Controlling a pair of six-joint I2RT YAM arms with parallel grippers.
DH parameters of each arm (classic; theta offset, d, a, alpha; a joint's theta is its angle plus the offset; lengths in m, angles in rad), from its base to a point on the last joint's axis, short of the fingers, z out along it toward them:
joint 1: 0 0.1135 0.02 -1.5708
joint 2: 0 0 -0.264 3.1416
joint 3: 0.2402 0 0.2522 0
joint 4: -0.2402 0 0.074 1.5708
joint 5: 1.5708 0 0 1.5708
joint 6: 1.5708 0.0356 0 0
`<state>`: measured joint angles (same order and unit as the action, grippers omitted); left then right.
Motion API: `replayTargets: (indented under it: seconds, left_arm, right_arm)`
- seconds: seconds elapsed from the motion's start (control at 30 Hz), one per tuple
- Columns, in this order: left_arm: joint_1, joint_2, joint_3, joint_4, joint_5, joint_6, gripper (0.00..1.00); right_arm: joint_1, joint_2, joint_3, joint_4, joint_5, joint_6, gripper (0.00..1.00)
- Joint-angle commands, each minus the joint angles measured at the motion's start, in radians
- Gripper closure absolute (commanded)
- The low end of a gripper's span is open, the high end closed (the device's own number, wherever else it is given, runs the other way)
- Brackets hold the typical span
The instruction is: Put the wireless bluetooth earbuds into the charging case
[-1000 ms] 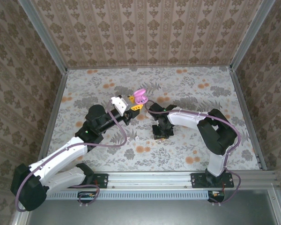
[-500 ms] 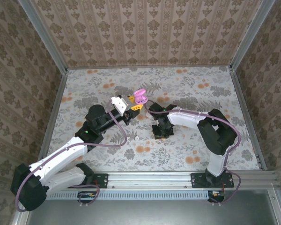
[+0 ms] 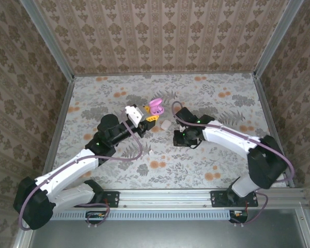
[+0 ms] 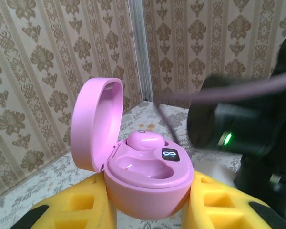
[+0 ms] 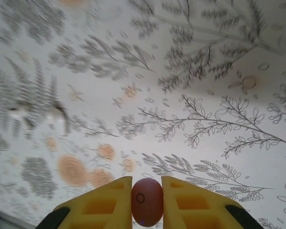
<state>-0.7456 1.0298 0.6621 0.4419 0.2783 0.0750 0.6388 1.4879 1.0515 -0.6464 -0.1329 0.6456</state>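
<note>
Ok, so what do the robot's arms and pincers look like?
The left arm and right arm have white shells, black joints and a looping purple cable each. The left pincer and right pincer have yellow fingers with moulded recesses.

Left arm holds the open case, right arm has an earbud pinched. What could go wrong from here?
1. The earbud is smooth and round, pinched only at the tips of the right fingers; it may slip or twist on the way over.
2. The charging case sits clamped low between the left fingers; pressing down on it could tip it.
3. The free well lies right beside the seated earbud; bulky fingers might knock that one out.
</note>
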Motion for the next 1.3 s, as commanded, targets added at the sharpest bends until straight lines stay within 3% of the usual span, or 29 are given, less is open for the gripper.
replayTargets:
  seconds: [0.0,0.23,0.5,0.93,1.27]
  left_arm:
    - [-0.006,0.023,0.049,0.028,-0.014,-0.032,0.70]
    - [-0.009,0.093,0.057,0.068,-0.008,-0.068,0.70]
    - [-0.023,0.159,0.063,0.128,0.012,-0.081,0.70]
    - [-0.058,0.196,0.078,0.153,0.028,-0.052,0.70]
    - [-0.068,0.199,0.083,0.148,0.024,-0.043,0.70]
  right_arm:
    - [-0.021,-0.120,-0.016,0.053,0.027,0.046,0.79]
    - [-0.069,-0.292,0.013,0.070,0.027,0.083,0.79]
    - [-0.083,-0.378,0.110,0.078,0.016,0.088,0.78]
    - [-0.078,-0.336,0.210,0.209,-0.107,0.126,0.78]
    - [-0.043,-0.287,0.236,0.232,-0.078,0.110,0.78]
